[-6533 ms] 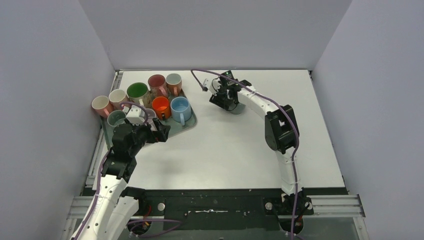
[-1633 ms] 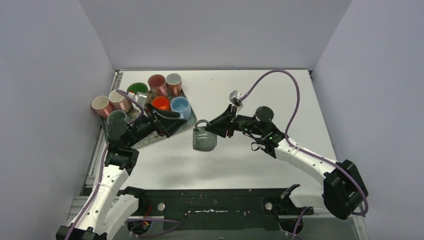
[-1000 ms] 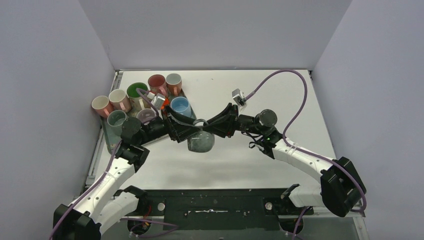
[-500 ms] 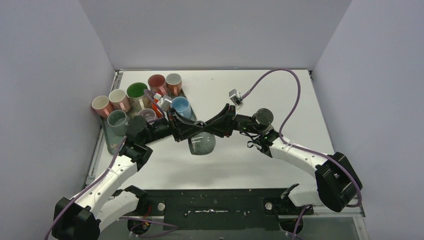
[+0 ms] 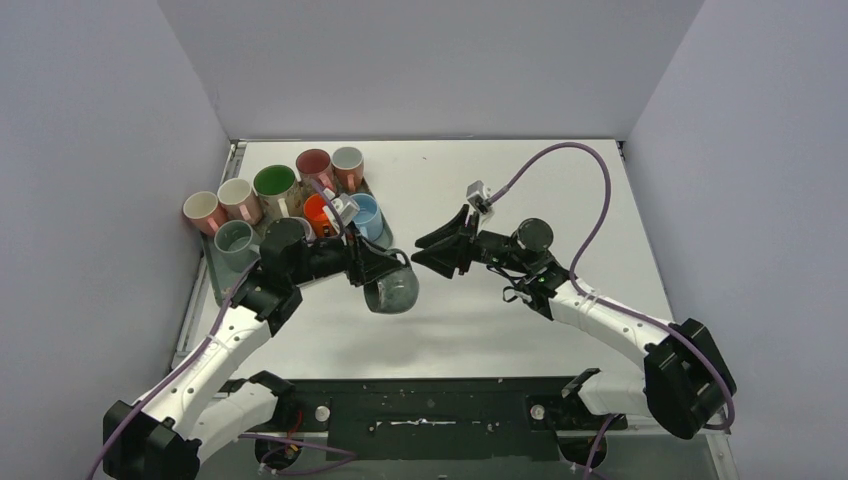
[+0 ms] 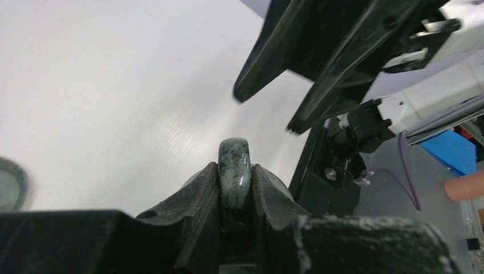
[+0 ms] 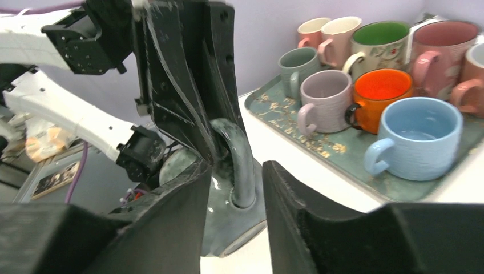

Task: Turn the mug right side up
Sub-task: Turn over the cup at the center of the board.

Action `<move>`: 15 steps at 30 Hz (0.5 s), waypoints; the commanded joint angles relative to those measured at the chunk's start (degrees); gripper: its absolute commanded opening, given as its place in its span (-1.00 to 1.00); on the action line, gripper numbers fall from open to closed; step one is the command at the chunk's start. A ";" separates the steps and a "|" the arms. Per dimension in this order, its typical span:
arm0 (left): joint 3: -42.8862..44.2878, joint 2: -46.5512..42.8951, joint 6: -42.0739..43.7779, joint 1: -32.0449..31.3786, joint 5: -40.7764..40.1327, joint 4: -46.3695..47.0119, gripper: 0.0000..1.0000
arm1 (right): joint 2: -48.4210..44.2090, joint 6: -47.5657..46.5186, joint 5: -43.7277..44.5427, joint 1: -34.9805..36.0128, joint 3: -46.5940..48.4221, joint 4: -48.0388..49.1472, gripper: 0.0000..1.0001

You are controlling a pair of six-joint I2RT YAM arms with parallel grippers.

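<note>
The left tool (image 5: 384, 268) is clenched on the handle of the grey-green mug (image 5: 391, 291), and from the left wrist view the pads pinch only that thin ring (image 6: 234, 173) while the whole body hangs beyond them. That is the main danger. The weight could make the glazed handle pivot or slide between the pads, and the mug would then swing, twist or drop onto the surface (image 5: 500, 320). The right tool (image 5: 432, 251) is spread apart and grasps nothing, its tips just beside the handle, so any sideways move by either arm could knock them together. The tray (image 5: 378, 251) corner and the blue cup (image 5: 362, 213) are also near, and a turning mug could clip them. The mug's body is mostly hidden behind the fingers in the left wrist view. From above I cannot tell which way its mouth faces, but its lowest edge is clear of the surface.
</note>
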 commanded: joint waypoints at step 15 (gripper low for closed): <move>17.45 7.20 31.68 0.86 -28.17 -36.88 -1.00 | -16.13 -6.46 14.39 -1.58 -6.60 -9.95 1.00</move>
